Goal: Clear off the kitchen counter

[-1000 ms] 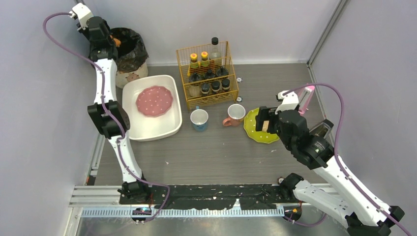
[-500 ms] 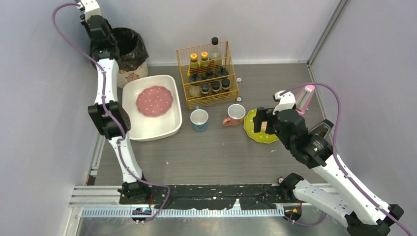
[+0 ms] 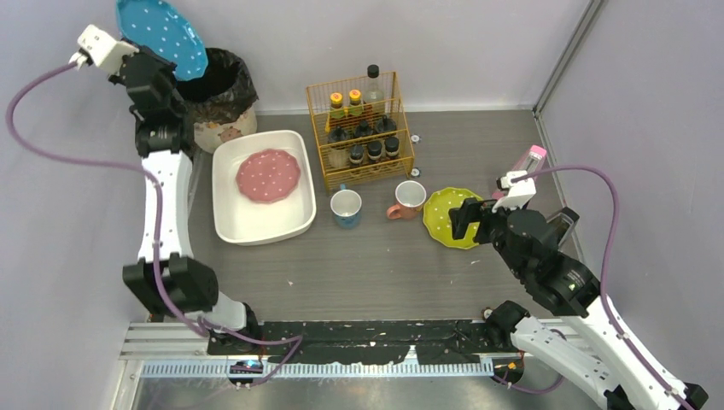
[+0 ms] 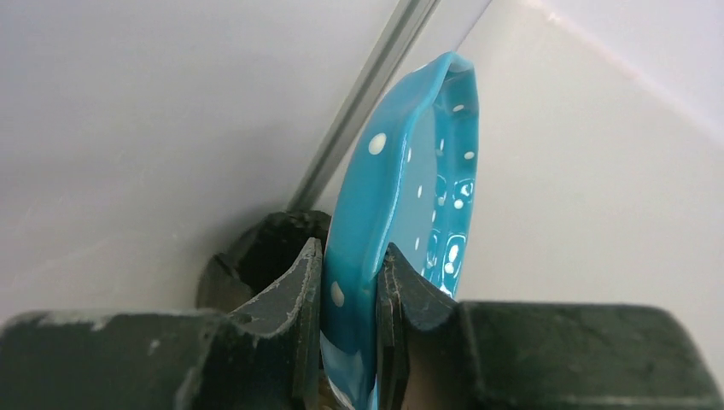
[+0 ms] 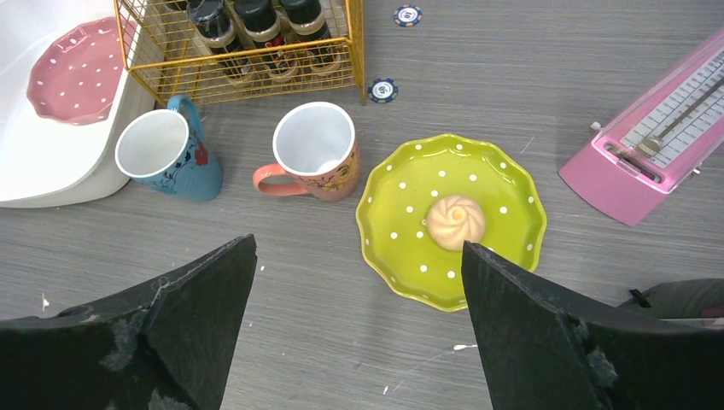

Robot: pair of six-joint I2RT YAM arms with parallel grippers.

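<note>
Two mugs [image 5: 166, 158], three plates [image 5: 401, 213] — blue plate [image 3: 162, 34] held

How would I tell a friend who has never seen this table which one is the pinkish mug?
Find the gold wire rack of bottles at the back of the grey counter. Two mugs stand just in front of it; the pink mug is the one beside the green dotted plate. It is salmon coloured, unlike the blue mug next to it.
</note>
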